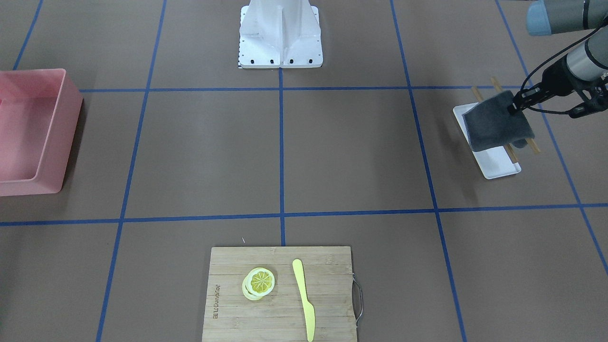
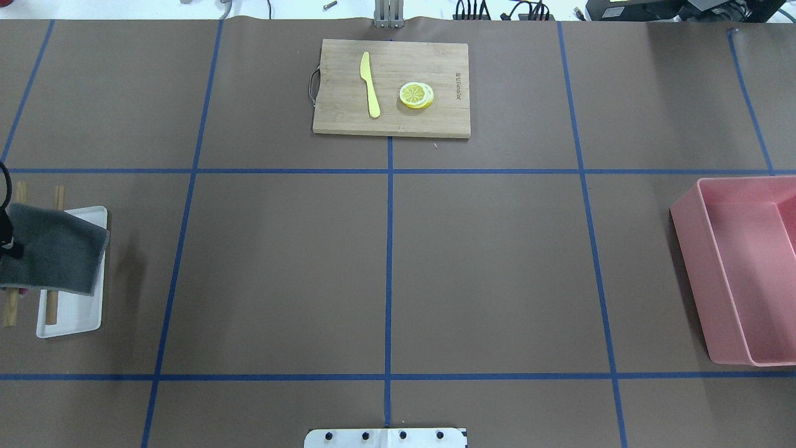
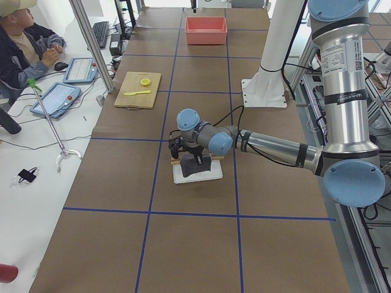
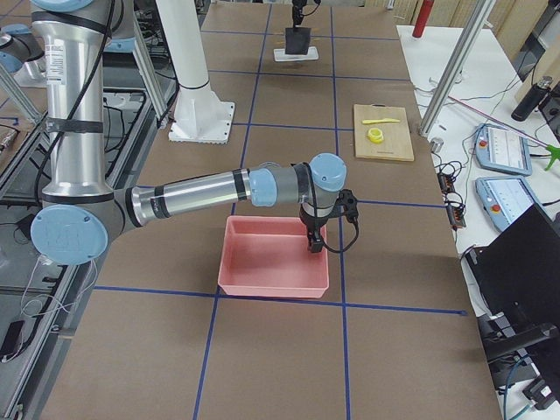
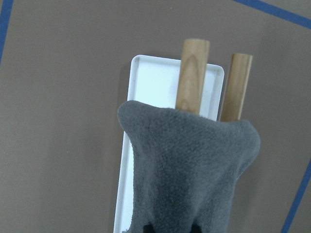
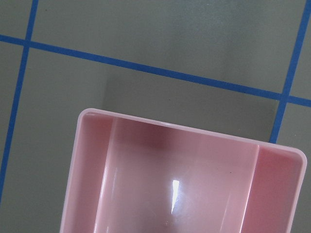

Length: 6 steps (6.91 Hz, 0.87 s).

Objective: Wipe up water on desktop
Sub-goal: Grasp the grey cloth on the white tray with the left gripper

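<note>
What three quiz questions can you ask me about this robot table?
1. True or false: the left pincer holds a grey cloth.
2. What lies beside the knife on the board? A) lemon slices B) a spoon C) a cup
3. Fill the gap: the bin is coloured ____.

Key: 1 false; 2 A; 3 pink.
</note>
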{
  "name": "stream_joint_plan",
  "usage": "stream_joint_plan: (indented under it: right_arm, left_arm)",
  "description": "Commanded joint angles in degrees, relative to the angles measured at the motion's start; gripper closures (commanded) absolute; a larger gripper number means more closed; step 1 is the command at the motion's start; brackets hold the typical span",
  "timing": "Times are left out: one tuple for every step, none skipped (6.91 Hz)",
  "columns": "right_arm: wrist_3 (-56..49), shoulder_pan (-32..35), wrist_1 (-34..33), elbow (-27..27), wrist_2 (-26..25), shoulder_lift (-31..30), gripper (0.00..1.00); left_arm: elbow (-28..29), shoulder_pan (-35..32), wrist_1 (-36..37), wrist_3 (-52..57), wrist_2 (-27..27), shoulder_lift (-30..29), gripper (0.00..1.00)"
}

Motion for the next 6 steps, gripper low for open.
stream_joint_plan:
  right_arm:
    - [0.0,0.0,0.0,-0.1,0.0,0.0,0.00]
    - [0.0,0.0,0.0,-0.1,-0.1,0.0,0.00]
    - [0.0,0.0,0.0,-0.2,-0.1,0.0,0.00]
    - [0.0,0.0,0.0,-0.2,-0.1,0.0,0.00]
    - [0.0,0.0,0.0,-0.2,-0.1,0.0,0.00]
    - [0.0,0.0,0.0,-0.2,-0.1,0.0,0.00]
  left_arm:
    - [0.0,-0.1,0.0,0.0,-0.5,0.0,0.68]
    - [-0.1,-0.2,0.0,0.0,-0.5,0.0,0.56]
    - [-0.1,-0.2,0.0,0.0,-0.5,0.0,0.64]
    - [-0.2,-0.3,0.0,0.0,-0.6,0.1,0.99]
    - [-1.0,-0.4,-0.1,0.0,-0.6,1.0,1.00]
    - [-1.6,-0.5,-0.1,0.1,-1.0,1.5,1.00]
